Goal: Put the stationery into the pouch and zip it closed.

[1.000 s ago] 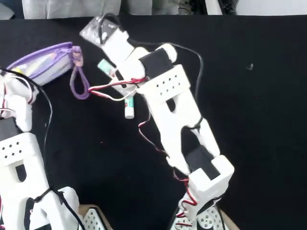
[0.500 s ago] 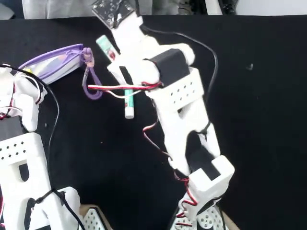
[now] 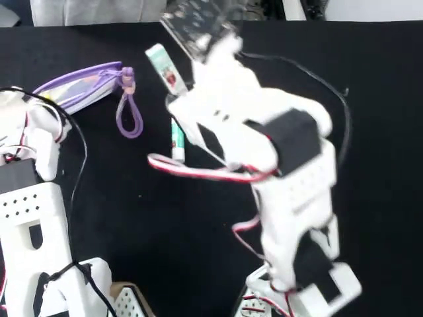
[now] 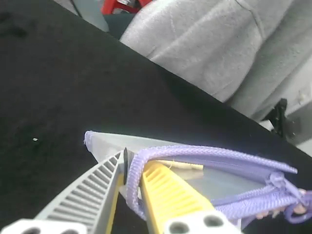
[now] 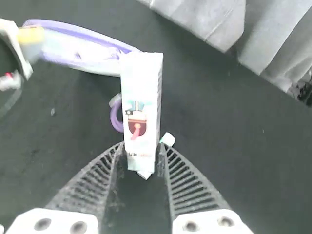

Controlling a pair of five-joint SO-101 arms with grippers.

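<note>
A translucent pouch point(image 3: 76, 89) with purple zip trim lies at the far left, its purple wrist loop point(image 3: 129, 115) trailing to the right. My left gripper point(image 4: 129, 168) is shut on the pouch's point(image 4: 204, 178) purple zip edge, pinched between the grey and yellow fingers point(image 4: 165, 195). My right gripper point(image 5: 141, 156) is shut on a small mint-and-white box point(image 5: 141, 107), held upright in the air to the right of the pouch point(image 5: 78, 46). In the high view the box point(image 3: 165, 69) hangs over the far part of the table. A green-and-white stick point(image 3: 177, 142) lies on the black table below it.
The table is covered in black cloth point(image 3: 370, 132), open on its right half. Red and white cables point(image 3: 198, 173) hang from the right arm above the middle. Grey fabric point(image 4: 214, 44) lies beyond the far edge.
My right arm has risen and swung right and away with the box, leaving the stick uncovered on the table. The pouch and its loop have shifted a little to the right.
</note>
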